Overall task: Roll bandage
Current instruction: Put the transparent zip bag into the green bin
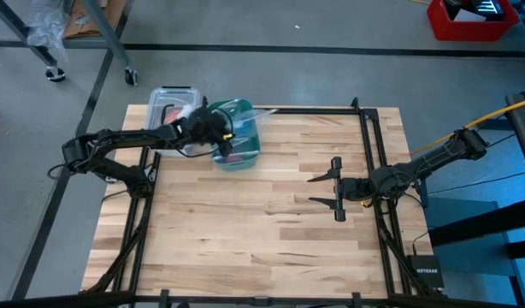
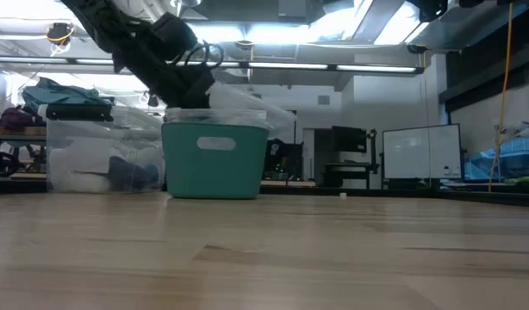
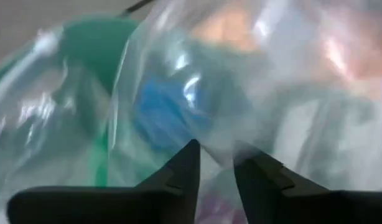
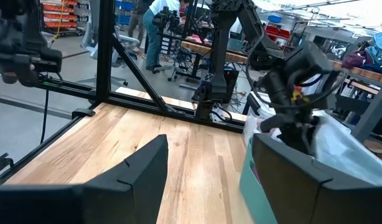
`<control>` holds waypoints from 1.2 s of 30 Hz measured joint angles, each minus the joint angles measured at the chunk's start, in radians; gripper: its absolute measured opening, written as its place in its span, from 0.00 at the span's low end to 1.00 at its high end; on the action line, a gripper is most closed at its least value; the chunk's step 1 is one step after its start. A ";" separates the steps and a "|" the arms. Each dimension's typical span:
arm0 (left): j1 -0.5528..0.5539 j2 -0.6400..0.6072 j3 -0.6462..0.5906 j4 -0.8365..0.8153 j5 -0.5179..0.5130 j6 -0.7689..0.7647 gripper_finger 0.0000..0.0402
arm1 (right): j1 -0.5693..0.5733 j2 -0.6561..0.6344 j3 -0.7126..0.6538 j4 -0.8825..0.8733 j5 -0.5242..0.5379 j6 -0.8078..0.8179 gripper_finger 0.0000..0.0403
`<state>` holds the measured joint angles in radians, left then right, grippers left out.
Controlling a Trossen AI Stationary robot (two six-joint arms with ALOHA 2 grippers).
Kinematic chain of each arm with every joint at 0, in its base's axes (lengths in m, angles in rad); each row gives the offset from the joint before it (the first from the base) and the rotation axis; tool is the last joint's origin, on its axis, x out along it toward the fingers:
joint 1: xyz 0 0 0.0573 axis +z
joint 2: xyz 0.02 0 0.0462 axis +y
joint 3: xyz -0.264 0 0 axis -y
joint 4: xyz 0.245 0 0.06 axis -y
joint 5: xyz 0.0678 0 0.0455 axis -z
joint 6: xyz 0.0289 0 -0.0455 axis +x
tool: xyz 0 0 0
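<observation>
Bandage (image 3: pixel 163 112): soft, light, bagged in slippery film; pinch through it. Left pincer (image 3: pixel 216 163) slightly apart; right pincer (image 1: pixel 335 182) wide apart, mid-worktop.

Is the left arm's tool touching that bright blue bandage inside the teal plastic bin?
Cannot tell. In the left wrist view, crinkled clear plastic veils the blue bandage beyond the left tool.

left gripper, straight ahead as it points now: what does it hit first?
Likely the clear plastic bag lining the teal bin: the left gripper has film right at its fingertips. A blue shape, possibly the bandage, lies behind it; depth is unclear.
</observation>
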<state>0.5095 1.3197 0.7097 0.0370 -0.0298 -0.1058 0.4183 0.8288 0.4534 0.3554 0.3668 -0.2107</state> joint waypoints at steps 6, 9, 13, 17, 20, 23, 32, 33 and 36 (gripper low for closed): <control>0.000 0.000 0.001 -0.149 -0.015 -0.043 0.13 | 0.000 0.000 0.000 0.000 0.000 0.000 0.58; 0.001 0.000 0.002 -0.236 -0.032 -0.077 0.09 | 0.000 0.000 0.000 0.000 0.000 0.000 0.58; 0.010 -0.001 0.002 -0.312 -0.083 -0.132 0.05 | 0.000 0.000 0.000 0.000 0.000 0.000 0.58; 0.016 -0.001 0.001 -0.304 -0.085 -0.144 0.03 | 0.000 0.000 0.000 0.000 0.008 0.000 0.58; 0.015 0.000 0.000 -0.247 -0.086 -0.145 0.03 | 0.000 0.000 0.000 0.000 0.012 0.000 0.58; 0.015 0.000 0.000 -0.174 -0.085 -0.144 0.05 | 0.000 0.000 0.000 0.000 0.018 0.000 0.58; 0.001 -0.001 0.000 -0.081 -0.057 -0.151 0.27 | 0.000 0.000 0.000 0.001 0.018 0.000 0.58; -0.002 -0.002 0.000 -0.086 -0.047 -0.165 0.30 | 0.000 0.000 0.000 0.001 0.018 0.000 0.58; -0.014 -0.015 0.000 -0.091 -0.003 -0.203 0.36 | 0.000 0.000 0.000 0.001 0.018 0.000 0.58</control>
<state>0.4959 1.3047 0.7094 -0.0542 -0.0330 -0.3084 0.4183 0.8288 0.4534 0.3561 0.3851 -0.2111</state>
